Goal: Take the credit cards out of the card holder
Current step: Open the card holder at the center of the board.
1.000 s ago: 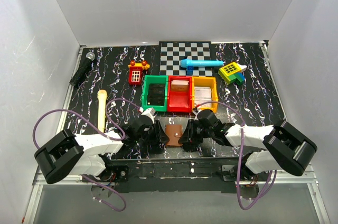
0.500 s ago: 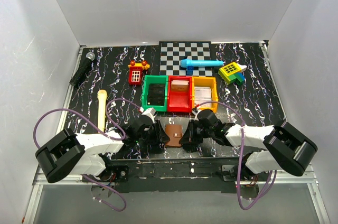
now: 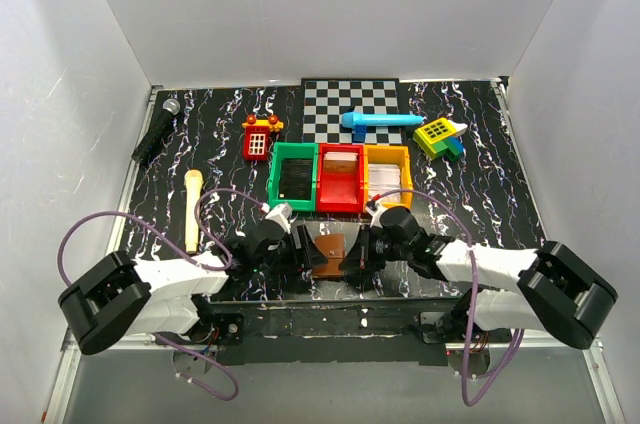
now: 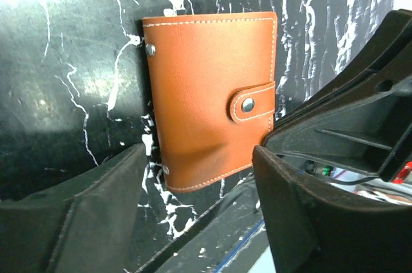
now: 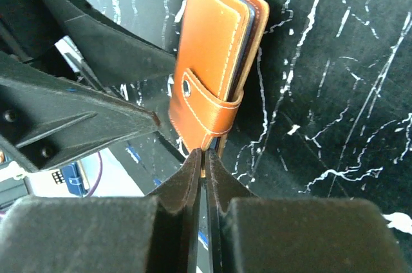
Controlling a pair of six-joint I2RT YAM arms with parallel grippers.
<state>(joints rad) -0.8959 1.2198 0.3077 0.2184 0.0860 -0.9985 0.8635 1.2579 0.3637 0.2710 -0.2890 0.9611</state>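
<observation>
At the near edge of the black marbled table point(image 3: 480, 204), the card holder point(image 4: 209, 93) sits between the two grippers, closed, with its snap strap fastened over the brown cover. It is tipped up rather than lying flat, and blue-grey inner leaves show along its open edge in the right wrist view. The left gripper point(image 4: 198, 157) is spread wide, one finger on each side of the holder's lower edge; I cannot tell whether either finger touches it. The right gripper point(image 5: 203, 157) has its fingers pressed almost together, with only a thin slit between them, and the tips pinch the thin edge of the holder at the strap end. A pale wooden stick point(image 3: 193, 209) lies farther out on the left. Beyond the holder stand three bins touching in a row: a green bin point(image 3: 293, 177), a red bin point(image 3: 341, 177) and a yellow bin point(image 3: 388, 176). Behind them are a small red toy point(image 3: 259, 138), a checkerboard point(image 3: 351, 104) with a blue toy point(image 3: 380, 121) lying on it, and a yellow and green toy point(image 3: 440, 137). A black microphone point(image 3: 157, 131) lies at the far left edge.
</observation>
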